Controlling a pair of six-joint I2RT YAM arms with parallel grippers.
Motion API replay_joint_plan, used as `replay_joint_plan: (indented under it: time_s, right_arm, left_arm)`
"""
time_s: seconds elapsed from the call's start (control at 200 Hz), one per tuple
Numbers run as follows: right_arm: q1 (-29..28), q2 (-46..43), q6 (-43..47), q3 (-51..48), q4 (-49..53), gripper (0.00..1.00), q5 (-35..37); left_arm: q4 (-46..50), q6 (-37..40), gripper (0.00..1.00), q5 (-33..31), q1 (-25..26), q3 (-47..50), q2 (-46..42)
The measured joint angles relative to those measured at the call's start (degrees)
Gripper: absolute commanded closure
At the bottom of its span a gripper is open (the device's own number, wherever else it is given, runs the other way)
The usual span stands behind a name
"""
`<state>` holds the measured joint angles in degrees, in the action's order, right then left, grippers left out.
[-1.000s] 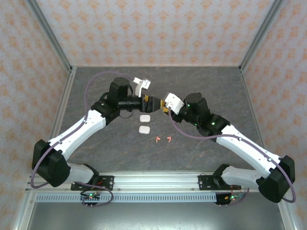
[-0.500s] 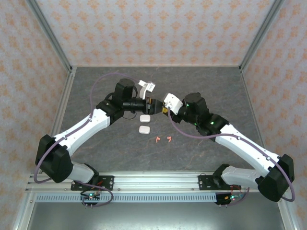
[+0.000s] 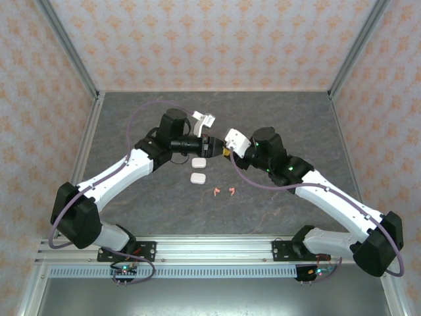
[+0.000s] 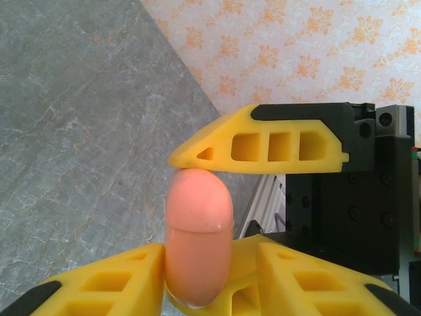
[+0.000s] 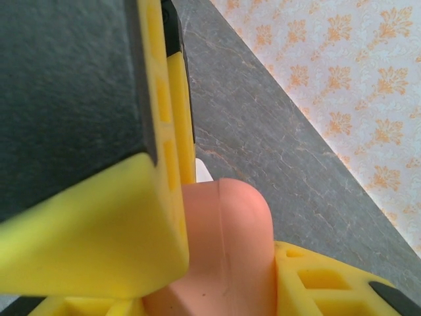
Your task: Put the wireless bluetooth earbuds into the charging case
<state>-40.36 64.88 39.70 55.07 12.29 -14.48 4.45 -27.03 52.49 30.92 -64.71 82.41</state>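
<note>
Top external view, frame centre: my left gripper (image 3: 214,147) has slid right since a second ago and narrowed onto the pink charging case (image 4: 197,237), which my right gripper (image 3: 226,151) also clamps. Two pink earbuds (image 3: 216,191) lie lower on the bench (image 3: 276,112).

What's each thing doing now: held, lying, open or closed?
pink case: closed, held in the air.
right fingers: shut on the pink case.
left fingers: either side of the pink case, grip unclear.
far white case: closed, on the table.
near white case: closed, on the table.
left pink earbud: loose on the table.
right pink earbud: loose on the table.
</note>
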Motion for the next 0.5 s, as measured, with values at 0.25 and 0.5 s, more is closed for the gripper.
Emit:
replay_joint_plan:
  time_s: [0.25, 0.5]
  right_arm:
    - [0.0, 0.0, -0.02, 0.0, 0.09, 0.65, -1.4]
    - [0.0, 0.0, -0.66, 0.02, 0.11, 0.65, -1.62]
  left_arm:
    - [-0.02, 0.0, 0.62, -0.5, 0.22, 0.0, 0.15]
    - [0.0, 0.02, 0.75, -0.85, 0.2, 0.0, 0.37]
